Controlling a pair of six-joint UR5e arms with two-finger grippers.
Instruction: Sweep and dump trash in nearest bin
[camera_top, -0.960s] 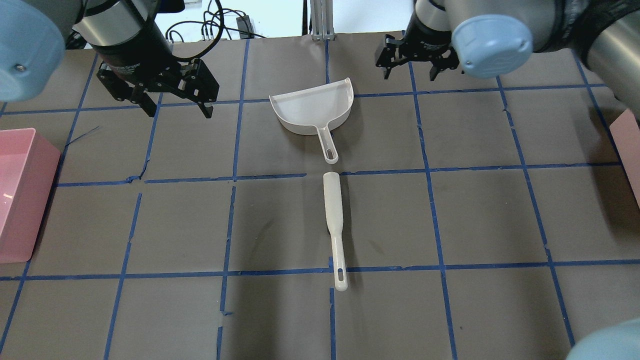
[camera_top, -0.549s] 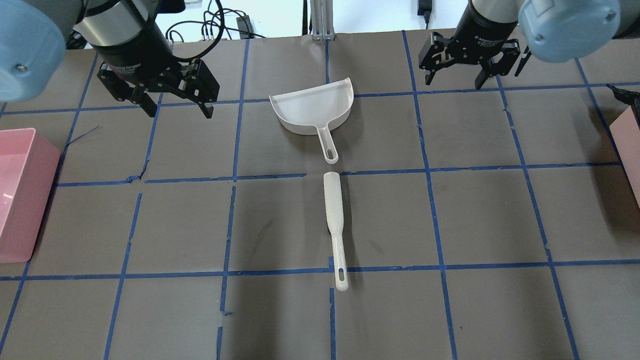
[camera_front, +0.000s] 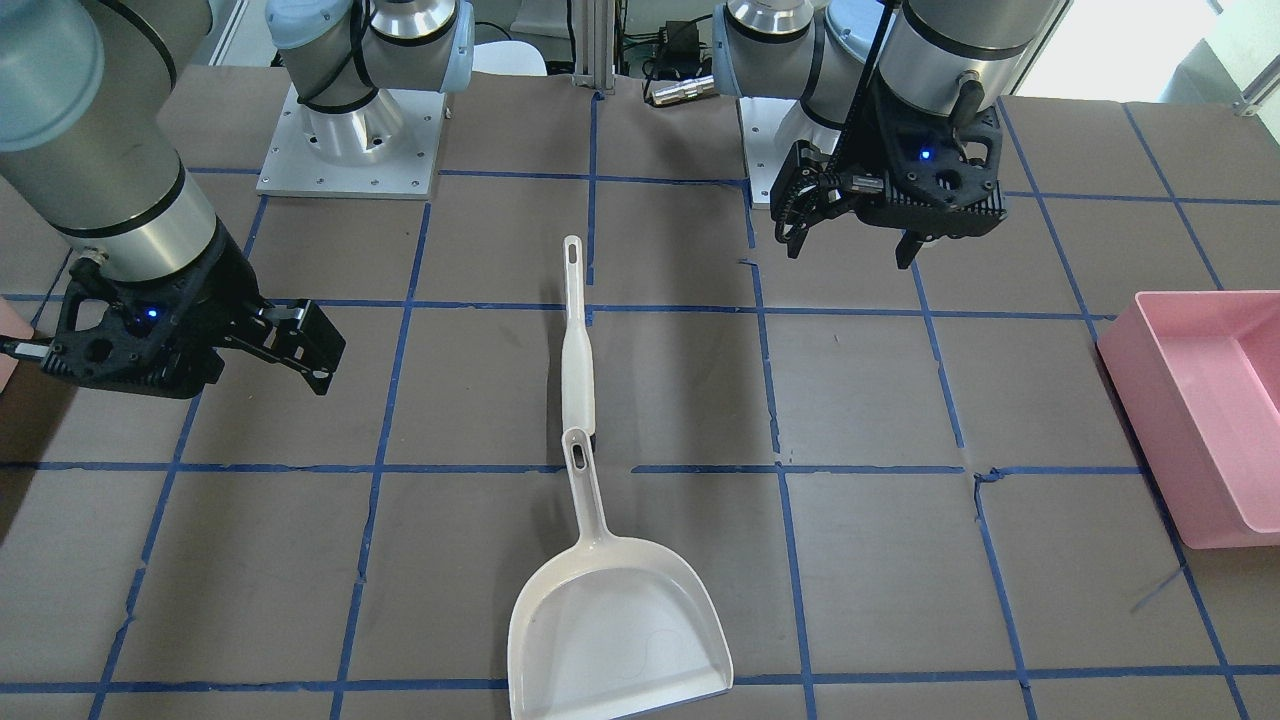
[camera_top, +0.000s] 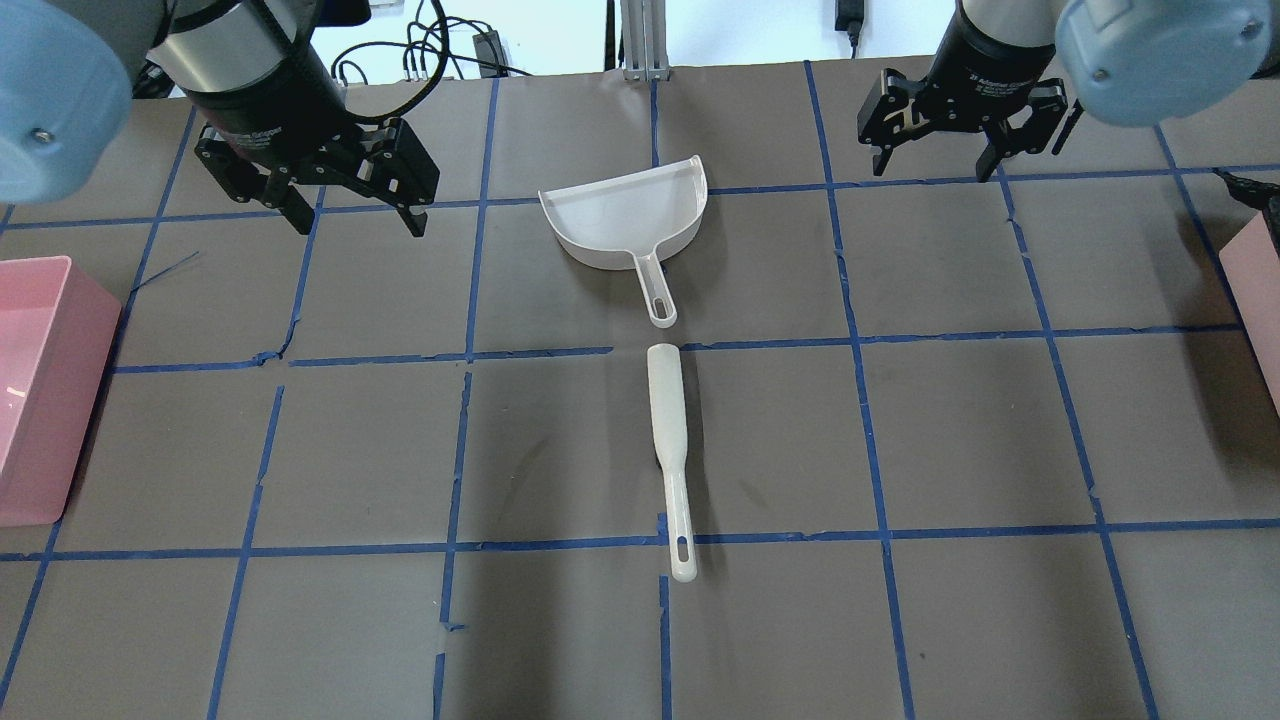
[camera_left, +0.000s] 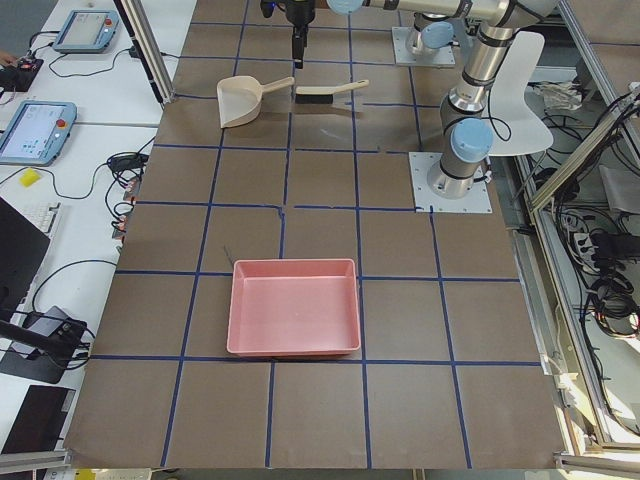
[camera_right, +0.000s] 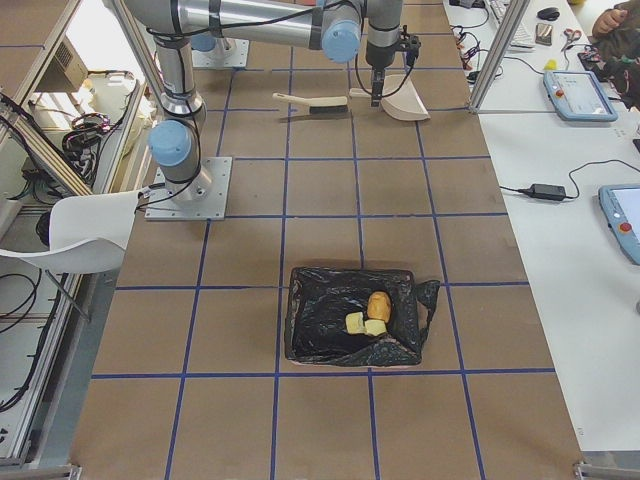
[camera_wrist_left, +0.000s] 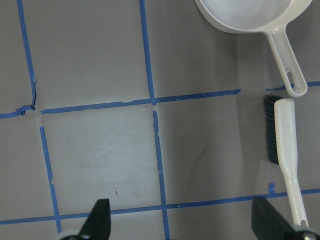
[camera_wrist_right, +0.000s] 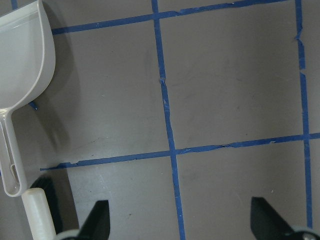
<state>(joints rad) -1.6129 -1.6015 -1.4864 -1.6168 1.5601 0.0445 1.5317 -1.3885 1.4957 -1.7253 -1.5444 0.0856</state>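
The trash (camera_right: 371, 315), a tan potato-shaped lump and two pale chunks, lies in a box lined with a black bag (camera_right: 320, 330), seen only in the exterior right view. In the overhead view only a slanted edge of the salmon bin (camera_top: 1258, 280) shows at the right. A white dustpan (camera_top: 620, 225) (camera_front: 615, 620) and a white brush (camera_top: 668, 440) (camera_front: 577, 360) lie end to end at the table's middle. My left gripper (camera_top: 357, 215) (camera_front: 848, 250) is open and empty, left of the dustpan. My right gripper (camera_top: 937, 165) (camera_front: 300, 350) is open and empty, at the far right.
A rose-pink tub (camera_top: 40, 400) (camera_front: 1200, 400) stands at the table's left edge. The brown table cover carries a grid of blue tape (camera_top: 860, 340). Cables (camera_top: 420, 50) lie beyond the far edge.
My right gripper has moved to the right along the table's far edge, away from the dustpan. The left gripper, dustpan and brush have not moved.
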